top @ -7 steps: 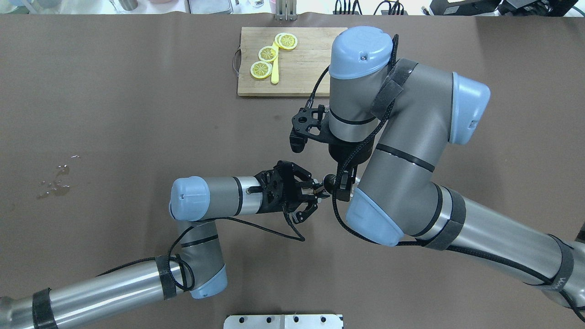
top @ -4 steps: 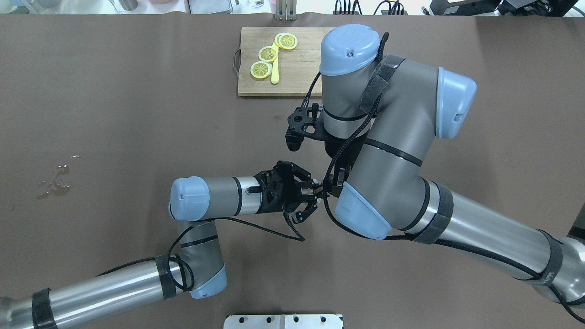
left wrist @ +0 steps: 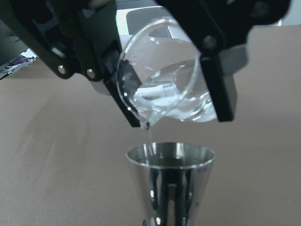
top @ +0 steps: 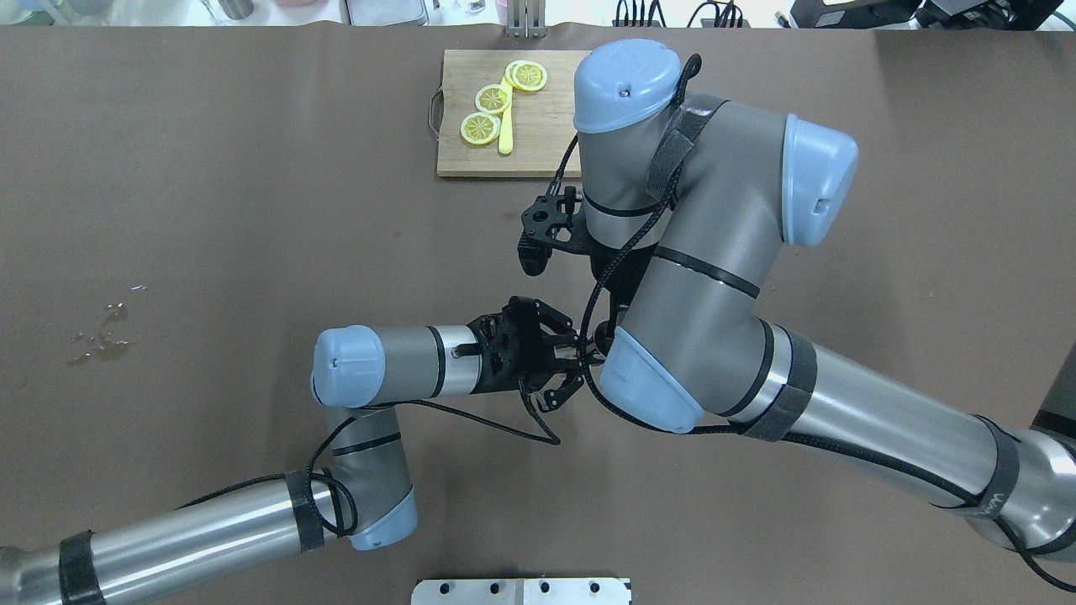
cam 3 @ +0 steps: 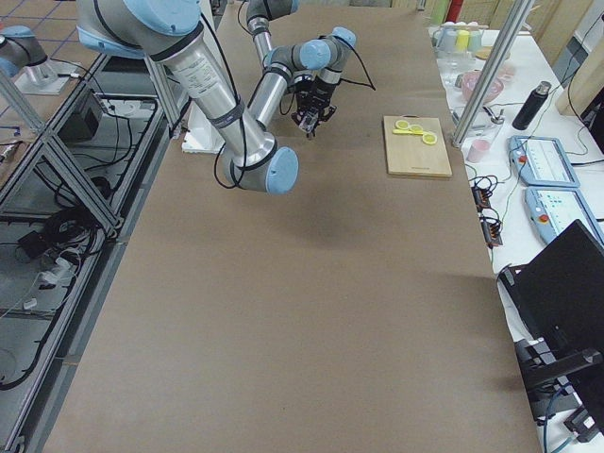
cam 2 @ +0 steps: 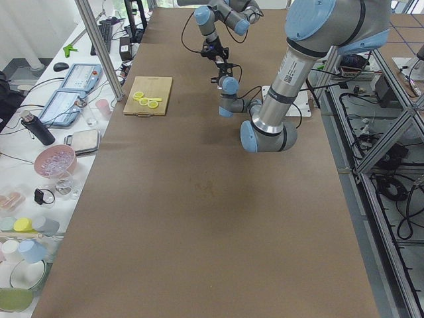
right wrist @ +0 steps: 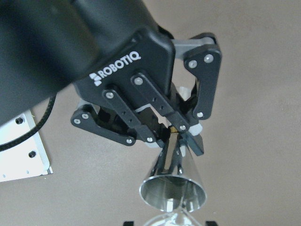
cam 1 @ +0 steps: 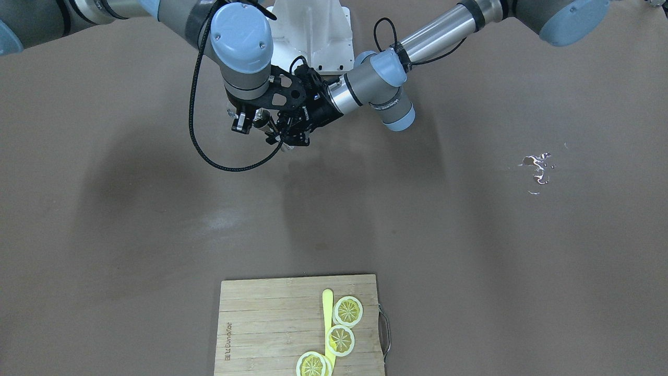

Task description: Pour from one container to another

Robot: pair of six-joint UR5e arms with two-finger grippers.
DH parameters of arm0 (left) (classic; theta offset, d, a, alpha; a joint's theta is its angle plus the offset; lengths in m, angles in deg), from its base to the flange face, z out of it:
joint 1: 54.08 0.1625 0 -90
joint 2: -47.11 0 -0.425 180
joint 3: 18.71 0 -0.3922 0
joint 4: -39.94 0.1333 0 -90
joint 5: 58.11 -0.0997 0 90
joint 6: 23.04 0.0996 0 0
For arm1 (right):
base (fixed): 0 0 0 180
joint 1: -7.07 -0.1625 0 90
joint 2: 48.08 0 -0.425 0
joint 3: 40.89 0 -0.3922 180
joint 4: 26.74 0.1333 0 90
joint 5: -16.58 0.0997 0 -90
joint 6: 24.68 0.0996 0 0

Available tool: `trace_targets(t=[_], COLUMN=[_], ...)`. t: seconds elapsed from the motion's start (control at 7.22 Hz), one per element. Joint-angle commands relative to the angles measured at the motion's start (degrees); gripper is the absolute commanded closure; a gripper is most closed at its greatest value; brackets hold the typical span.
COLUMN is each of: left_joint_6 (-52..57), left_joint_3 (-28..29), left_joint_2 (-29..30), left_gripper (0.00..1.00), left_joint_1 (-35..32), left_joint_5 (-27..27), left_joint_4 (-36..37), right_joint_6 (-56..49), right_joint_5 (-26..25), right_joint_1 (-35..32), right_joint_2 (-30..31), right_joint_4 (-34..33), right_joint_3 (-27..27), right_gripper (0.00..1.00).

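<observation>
The near right arm [cam 3: 212, 85] bent at a blue-capped joint low over the brown table [cam 3: 311, 321]. Its right end effector [cam 3: 314, 115] pointed down, with the far left arm [cam 3: 259, 28] behind it. Whatever it may have held was too small to tell. Well apart, a wooden cutting board [cam 3: 420, 159] carried yellow lemon slices [cam 3: 412, 128]. Past the table's far edge stood a dark bottle [cam 3: 538, 102] and a pink cup [cam 3: 478, 149].

Noted mirror steel under clear glass.
Found the jigger [left wrist: 170, 183] polished, smooth metal; the glass [left wrist: 160, 70] colourless and glossy; the left gripper [right wrist: 183, 136] matt black with bright screw heads; at 12 o'clock on the matt brown table cover [top: 210, 210], a bare-wood board [top: 546, 134].
</observation>
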Motion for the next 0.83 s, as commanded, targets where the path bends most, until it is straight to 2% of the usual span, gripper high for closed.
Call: trace_targets(t=[0.0,0.69], left_joint_6=[0.0,0.0], left_joint_3=[0.0,0.0], left_joint_2=[0.0,0.0], left_gripper=[1.0,1.0], left_joint_1=[-0.1,-0.1], left_joint_5=[0.1,0.0], left_joint_4=[0.0,-0.4], right_joint_6=[-0.8,-0.9], right_joint_5=[-0.1,-0.3], right_joint_1=[0.0,-0.5], right_joint_2=[-0.3,-0.1], right_joint_4=[-0.5,0.0], right_joint_3=[0.5,-1.4], right_gripper=[1.0,1.0])
